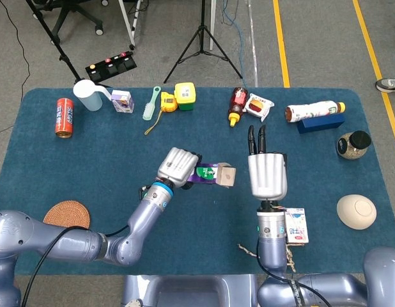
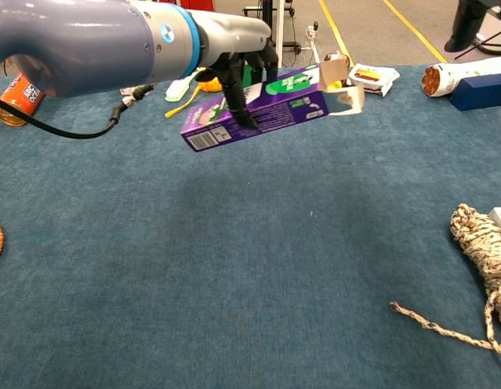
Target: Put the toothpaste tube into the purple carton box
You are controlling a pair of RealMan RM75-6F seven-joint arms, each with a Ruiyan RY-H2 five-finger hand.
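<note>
Gripping the purple carton box (image 2: 259,105) mid-frame above the table (image 1: 89,160): left robot hand (image 1: 177,166). Right robot hand (image 1: 266,174), head view only, empty, fingers extended.

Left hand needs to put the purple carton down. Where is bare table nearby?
Bare cloth lies under the purple carton and left hand, forward to the brush, left to the woven coaster. The back row and the rope beside the right hand are crowded.

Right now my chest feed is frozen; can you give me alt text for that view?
The left hand holds the purple box tilted above the blue table, its end flaps open toward the right. A coiled rope lies at the right edge; the right hand is out of this view.
</note>
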